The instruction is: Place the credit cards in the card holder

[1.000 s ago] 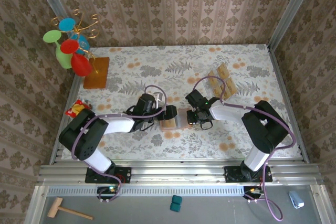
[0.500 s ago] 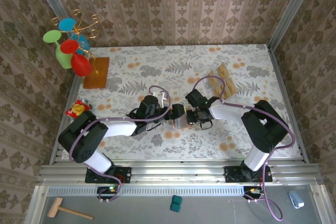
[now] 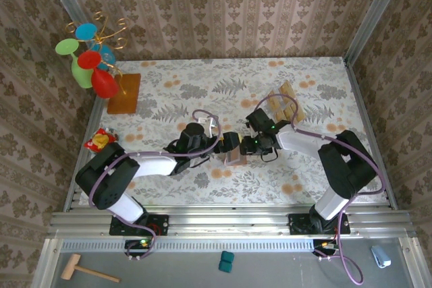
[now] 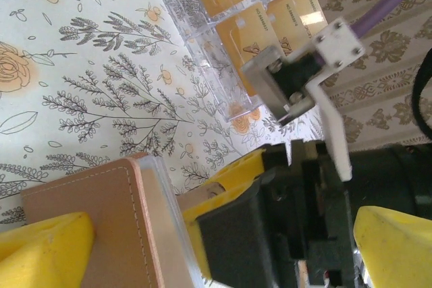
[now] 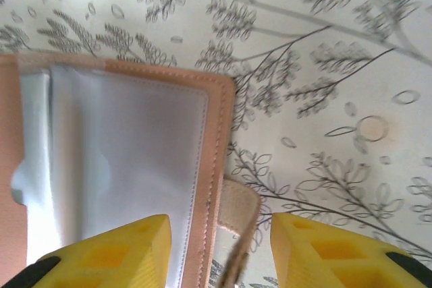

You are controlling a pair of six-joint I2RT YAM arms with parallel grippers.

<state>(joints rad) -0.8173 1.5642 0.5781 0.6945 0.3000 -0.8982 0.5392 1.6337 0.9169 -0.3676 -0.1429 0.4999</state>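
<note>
Card holder: the card holder (image 5: 214,166) is lying opened on the floral table (image 3: 202,79), near the front middle and between the two arms. Its clear sleeve (image 5: 128,139) is facing the right wrist camera, and a short strap (image 5: 241,220) is sticking out past the stitched edge.

Credit cards: the credit cards (image 4: 251,32) are sitting in a clear tray (image 4: 202,59), well apart from the holder toward the back right. Neither pincer is carrying one.

Right gripper: the right gripper (image 5: 219,254) is hovering with its jaws spread. One yellow finger is over the sleeve and the other is over bare cloth, so the stitched edge and strap are lying between them.

Left gripper: the left gripper (image 4: 221,234) is standing wide apart. One finger is against the leather cover, and the other is far off beyond the right arm's fingers.

Step in hand: the right gripper is probably letting go of the holder and backing away, while the left one is holding nothing.

Doing it well: one side should be pinning the leather flat while the other is lifting only the sleeve lip. The strap should be kept out of the pinch. The pocket mouth should be turned toward the tray before anything is let go.

Hard to make out: the arms are covering most of the holder from above. I cannot tell whether any finger is actually pressing on it, nor whether a card is already sitting inside the glare-washed sleeve.
</note>
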